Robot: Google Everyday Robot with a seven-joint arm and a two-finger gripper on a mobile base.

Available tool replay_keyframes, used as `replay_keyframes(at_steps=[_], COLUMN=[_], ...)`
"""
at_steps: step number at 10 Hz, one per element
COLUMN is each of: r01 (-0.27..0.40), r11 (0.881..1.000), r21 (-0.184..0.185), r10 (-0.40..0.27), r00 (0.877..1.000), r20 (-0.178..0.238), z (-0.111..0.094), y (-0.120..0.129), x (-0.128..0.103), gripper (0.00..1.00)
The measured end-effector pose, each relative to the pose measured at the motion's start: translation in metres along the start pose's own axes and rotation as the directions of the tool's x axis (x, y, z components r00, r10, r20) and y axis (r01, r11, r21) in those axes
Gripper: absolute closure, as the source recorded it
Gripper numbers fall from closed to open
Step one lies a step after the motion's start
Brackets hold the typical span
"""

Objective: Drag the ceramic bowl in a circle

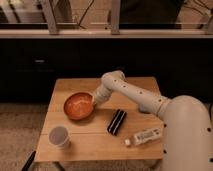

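Note:
The ceramic bowl [78, 106], wide, shallow and glossy orange-red, sits on the left half of the wooden table [100, 145]. My gripper [96, 102] is at the bowl's right rim, with the white arm reaching down to it from the right. The gripper's tip is hidden against the rim. The bowl looks empty.
A small whitish cup [59, 136] stands near the table's front left corner. A black oblong object [117, 121] lies just right of the bowl, and a plastic bottle [145, 136] lies on its side at the front right. Dark cabinets run behind the table.

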Motion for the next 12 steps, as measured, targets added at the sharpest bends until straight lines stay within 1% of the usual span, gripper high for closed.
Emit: replay_keyframes(at_steps=[1, 2, 3, 4, 6, 7, 8, 9, 10, 12], r01=[-0.026, -0.059, -0.083, -0.11, -0.167, -0.171, -0.174, -0.173, -0.168, -0.147], r11=[1.0, 0.998, 0.996, 0.993, 0.985, 0.984, 0.984, 0.983, 0.984, 0.986], r21=[-0.008, -0.018, -0.021, -0.029, -0.039, -0.042, -0.047, -0.056, -0.063, -0.082], r10=[0.026, 0.059, 0.082, 0.109, 0.164, 0.167, 0.17, 0.168, 0.162, 0.142], r00=[1.0, 0.998, 0.996, 0.993, 0.983, 0.982, 0.982, 0.982, 0.983, 0.988], r20=[-0.012, -0.027, -0.037, -0.052, -0.078, -0.082, -0.087, -0.089, -0.087, -0.067], z=[0.003, 0.001, -0.002, -0.009, -0.03, -0.037, -0.048, -0.059, -0.065, -0.069], y=[0.005, 0.015, 0.023, 0.036, 0.071, 0.081, 0.094, 0.106, 0.11, 0.117], x=[0.013, 0.023, 0.027, 0.03, 0.032, 0.03, 0.025, 0.014, 0.006, -0.016], gripper=[1.0, 1.0, 1.0, 1.0, 1.0, 1.0, 1.0, 1.0, 1.0, 1.0])
